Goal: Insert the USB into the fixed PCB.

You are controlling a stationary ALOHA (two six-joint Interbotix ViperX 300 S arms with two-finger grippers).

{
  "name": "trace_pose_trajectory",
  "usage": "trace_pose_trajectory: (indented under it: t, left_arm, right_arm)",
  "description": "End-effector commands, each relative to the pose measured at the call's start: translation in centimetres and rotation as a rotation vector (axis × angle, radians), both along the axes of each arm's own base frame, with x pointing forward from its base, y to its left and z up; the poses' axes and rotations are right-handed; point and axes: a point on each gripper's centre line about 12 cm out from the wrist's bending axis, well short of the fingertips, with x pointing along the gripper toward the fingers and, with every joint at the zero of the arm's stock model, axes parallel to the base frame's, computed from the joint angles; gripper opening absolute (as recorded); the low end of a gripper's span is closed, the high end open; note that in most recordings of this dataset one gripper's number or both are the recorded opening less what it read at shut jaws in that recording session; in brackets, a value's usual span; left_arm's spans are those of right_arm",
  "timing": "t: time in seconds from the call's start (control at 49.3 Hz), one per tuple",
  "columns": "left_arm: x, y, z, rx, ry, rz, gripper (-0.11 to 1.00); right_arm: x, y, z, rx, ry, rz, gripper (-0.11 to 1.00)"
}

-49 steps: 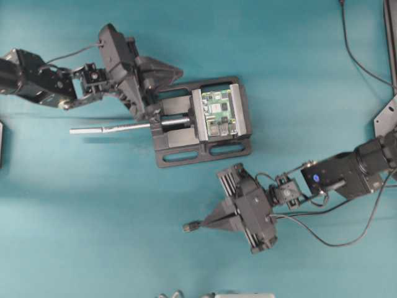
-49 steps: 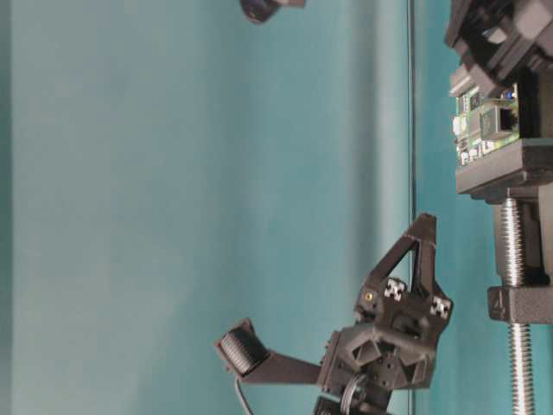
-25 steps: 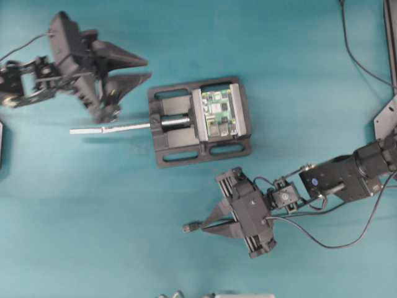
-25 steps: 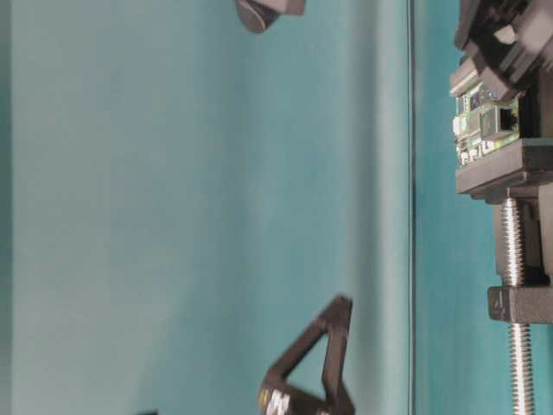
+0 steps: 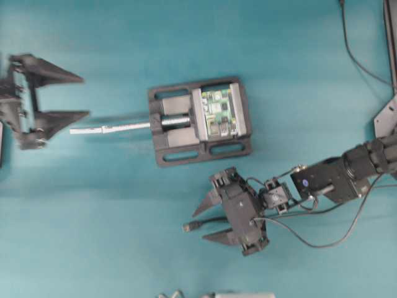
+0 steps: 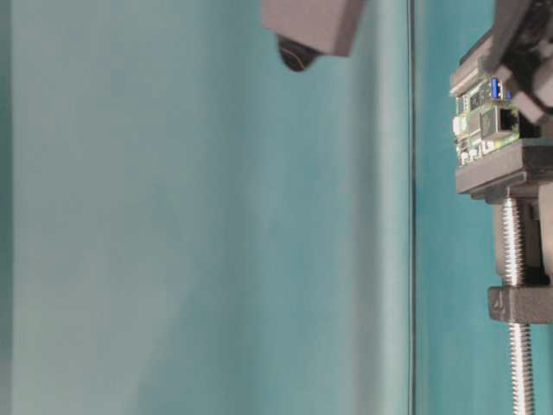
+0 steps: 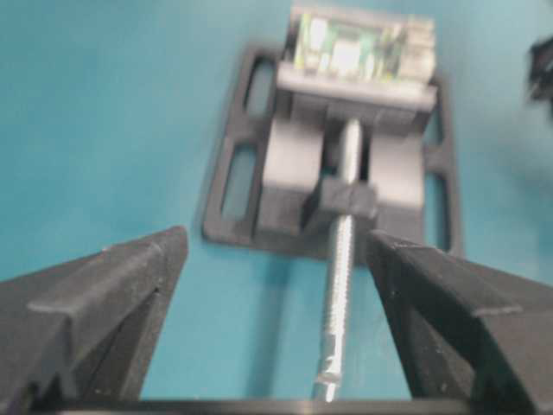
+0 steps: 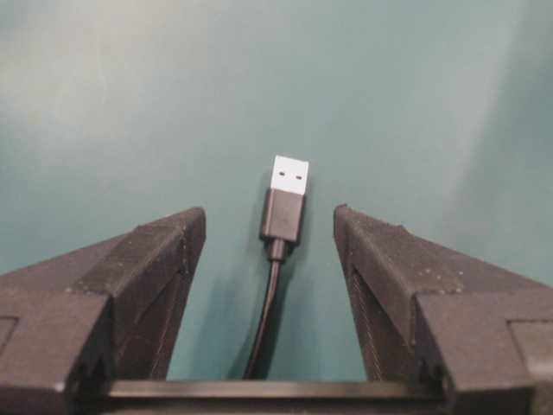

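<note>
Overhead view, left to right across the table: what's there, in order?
left end effector → vise screw rod → black vise → fixed PCB → right arm

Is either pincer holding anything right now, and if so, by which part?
Nothing. The right pincer is open around the USB lying on the table; the left pincer is open and empty.

Plain teal tabletop (image 5: pixel 124 236), evenly lit
</note>
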Motion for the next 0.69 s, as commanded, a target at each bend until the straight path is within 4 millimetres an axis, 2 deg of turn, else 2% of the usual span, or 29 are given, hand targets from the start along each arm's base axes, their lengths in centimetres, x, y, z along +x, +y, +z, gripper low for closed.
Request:
trace_pose_trajectory:
  t: [0.0,0.284,0.487,0.67]
  left_arm:
    - [-1.2,-0.2,1.0,0.011,-0.056,0.0,1.0]
    - [-4.5,-1.1,0.7,-0.03,0.071,-0.021,1.0]
    - [-4.8,-1.1,0.4,-0.024,0.035,-0.018,1.0]
    - [-4.9,-1.1,0.0,-0.021,0.023,-0.017,1.0]
  right_arm:
    - [0.6,0.1,0.7,0.005,-0.028,-0.001,0.66]
    - [0.6,0.0,0.1,-0.004,-0.015,-0.006,0.65]
    - [0.8,-0.2,-0.7,0.001,0.004,-0.028,0.64]
    - [0.7,-0.4,-0.9,0.012,0.016,-0.056,0.55]
